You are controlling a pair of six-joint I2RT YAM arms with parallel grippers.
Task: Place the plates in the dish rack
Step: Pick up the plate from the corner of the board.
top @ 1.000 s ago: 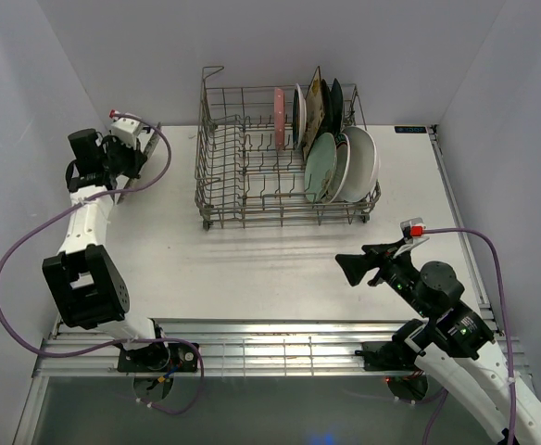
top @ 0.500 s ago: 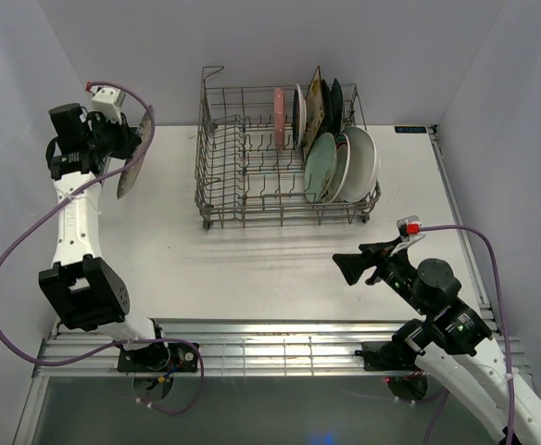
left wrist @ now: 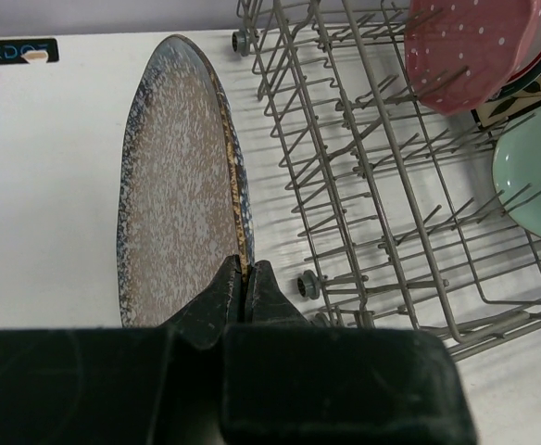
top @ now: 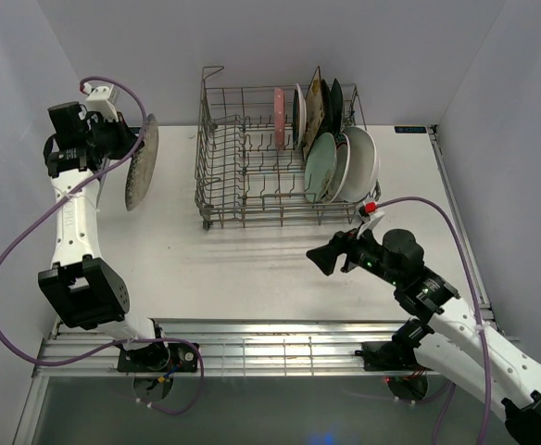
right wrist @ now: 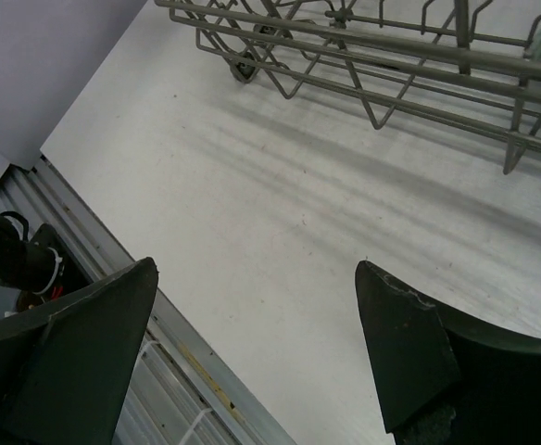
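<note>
My left gripper [top: 133, 141] is shut on the rim of the speckled silver round plate [top: 142, 163], holding it on edge above the table, left of the dish rack [top: 217, 182]. In the left wrist view my gripper [left wrist: 245, 273] pinches the plate [left wrist: 173, 185] beside the rack's wire tines [left wrist: 363, 167]. Several plates stand in the rack's right half: pink [top: 279, 117], pale green [top: 320, 167], white [top: 361, 164] and darker ones [top: 326, 107] behind. My right gripper [top: 318, 260] is open and empty over the table in front of the rack, and shows open in its wrist view [right wrist: 257, 315].
The rack's left half holds bare tines [top: 252, 171]. A raised handle [top: 213, 74] stands at its back left corner. The table's metal front rail [top: 270, 348] runs along the near edge; walls close in at left, right and back.
My left gripper has lifted the speckled plate higher at the far left and turned it. My right gripper has moved left and forward, toward the rack's front.
</note>
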